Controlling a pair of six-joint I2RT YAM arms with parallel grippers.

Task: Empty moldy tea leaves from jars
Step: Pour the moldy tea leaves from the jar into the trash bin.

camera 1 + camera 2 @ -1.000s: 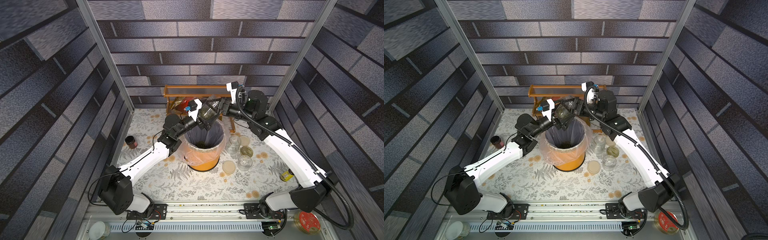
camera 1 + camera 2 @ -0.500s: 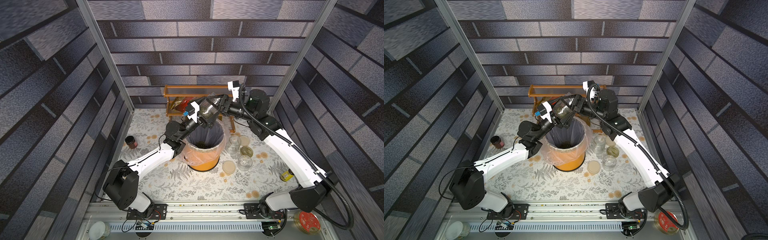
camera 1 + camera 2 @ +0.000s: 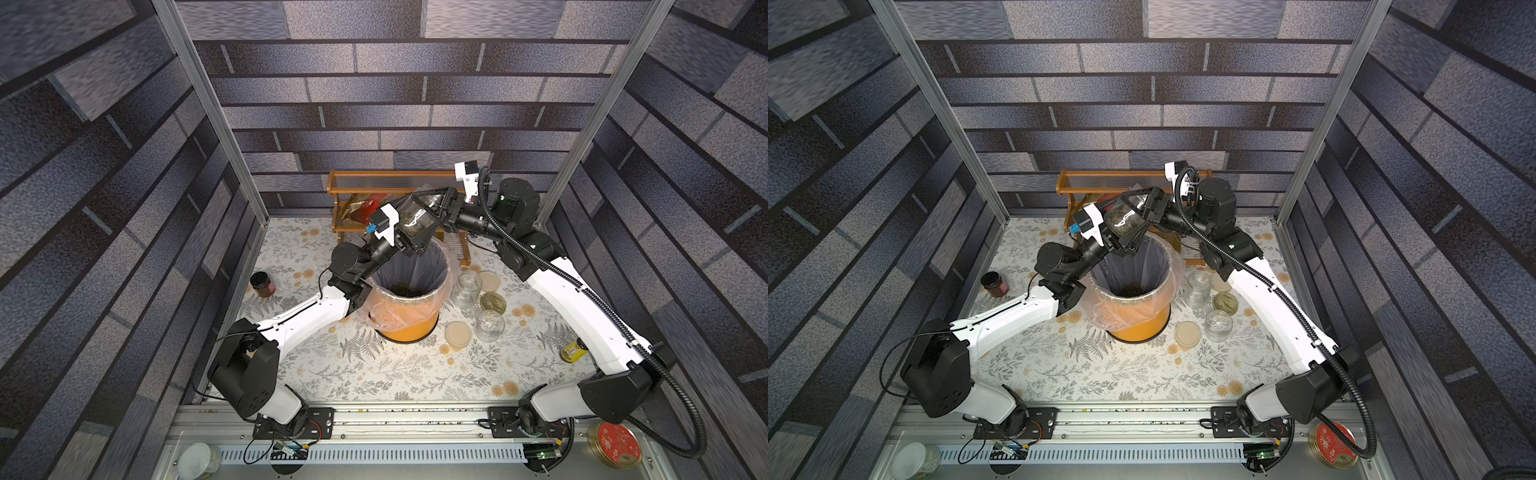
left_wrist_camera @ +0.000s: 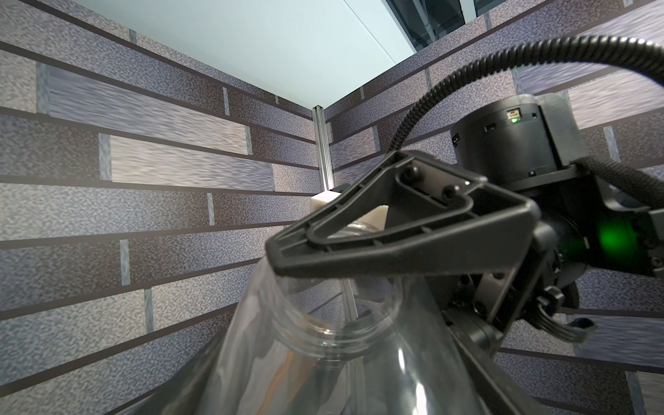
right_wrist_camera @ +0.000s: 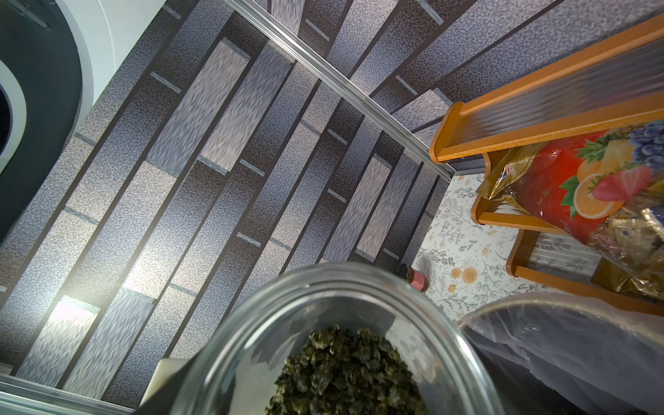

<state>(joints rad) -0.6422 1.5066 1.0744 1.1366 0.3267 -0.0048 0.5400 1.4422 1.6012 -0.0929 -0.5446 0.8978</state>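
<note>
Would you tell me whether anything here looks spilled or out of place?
No spill shows. The liner of the orange bin sags bunched over its front rim, and cream lids lie loose beside the open jars.

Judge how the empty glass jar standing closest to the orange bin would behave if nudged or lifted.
The jar looks like clear glass, so probably stiff and breakable. Its smooth wall may slip when gripped. Empty, it is likely light; if tipped, its round body would probably roll.

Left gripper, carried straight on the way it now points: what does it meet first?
Probably the right gripper, clamped on the jar directly ahead of the left gripper; the depth between them is unclear.
</note>
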